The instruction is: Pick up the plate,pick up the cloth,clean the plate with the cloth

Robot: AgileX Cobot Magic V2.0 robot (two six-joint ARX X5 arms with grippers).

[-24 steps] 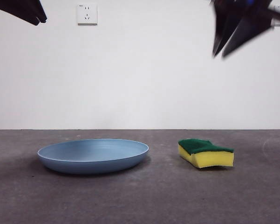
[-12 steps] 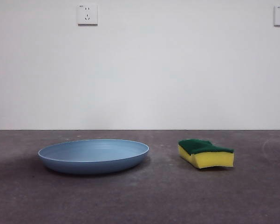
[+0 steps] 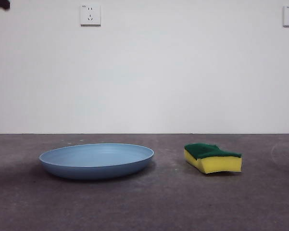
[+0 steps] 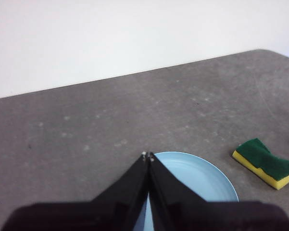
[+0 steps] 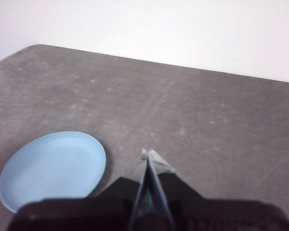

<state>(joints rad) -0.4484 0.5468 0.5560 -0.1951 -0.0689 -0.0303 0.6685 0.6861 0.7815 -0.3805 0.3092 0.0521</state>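
A: Where's the plate (image 3: 96, 160) sitting?

B: Flat on the grey table (image 3: 149, 207), rim up, below the left gripper (image 4: 147, 157), whose jaws are pressed tip to tip and hold nothing. It's wide, shallow, smooth light blue with a low raised rim, probably slick to grip.

A: And the cloth (image 3: 212, 158)?

B: Really a sponge block: yellow foam under a dark green scouring layer, wavy sides. It lies apart from the plate, off to the left gripper's side. The right gripper (image 5: 147, 156) hangs high, jaws closed and empty, with the plate off to one side below.

A: Why so high?

B: My guess: neither pickup has begun, so both arms wait above. Behind is a plain white wall (image 3: 182, 72) with sockets (image 3: 90, 14).
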